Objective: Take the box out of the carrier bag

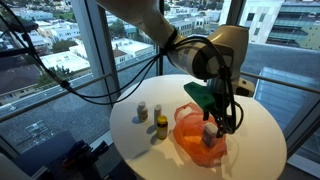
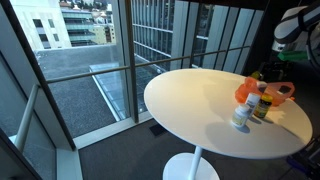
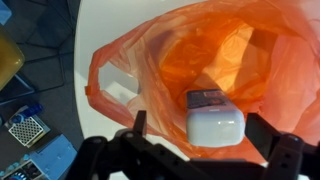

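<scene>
**Inspector:** In the wrist view the gripper (image 3: 198, 128) is spread wide over the mouth of the bag (image 3: 170, 50) and holds nothing. The box (image 3: 215, 125) lies inside the bag between the fingers. It is close to the right one and well clear of the left.

**Clerk:** Risks?

**Inspector:** Film, first. The bag walls sag loosely round the box. Closing could pinch plastic along with it, and the lift would then drag the whole bag off the tabletop (image 1: 255, 115). Nothing pins the bag down.

**Clerk:** And the grip itself?

**Inspector:** The box looks smooth and round-edged, and it sits off-centre. I judge the right finger would touch first and shove it sideways, or a shallow grasp would let it slip.

**Clerk:** Anything nearby?

**Inspector:** Three bottles (image 1: 160, 126) stand left of the bag in an exterior view, near but apart. A dragged bag could topple them.
</scene>
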Motion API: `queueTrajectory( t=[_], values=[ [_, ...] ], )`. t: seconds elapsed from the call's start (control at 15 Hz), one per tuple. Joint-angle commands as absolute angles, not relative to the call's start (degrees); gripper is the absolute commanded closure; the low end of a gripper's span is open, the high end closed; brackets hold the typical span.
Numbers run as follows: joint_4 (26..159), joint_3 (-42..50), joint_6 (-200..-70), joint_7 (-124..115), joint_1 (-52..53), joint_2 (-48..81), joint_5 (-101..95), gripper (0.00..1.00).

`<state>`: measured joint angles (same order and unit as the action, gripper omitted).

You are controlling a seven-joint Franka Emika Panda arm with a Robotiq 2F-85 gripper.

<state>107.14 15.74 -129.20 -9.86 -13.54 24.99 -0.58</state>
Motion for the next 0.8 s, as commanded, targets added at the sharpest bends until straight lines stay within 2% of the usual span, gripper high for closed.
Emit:
queueTrajectory(
  t=[0.0,0.73],
  values=[
    [105.02,14.83,-129.74,-7.87,-15.01,26.90,0.24,0.00],
    [104.79,13.46,-131.57,-4.48,-16.34,28.56,2.26,0.00]
  ],
)
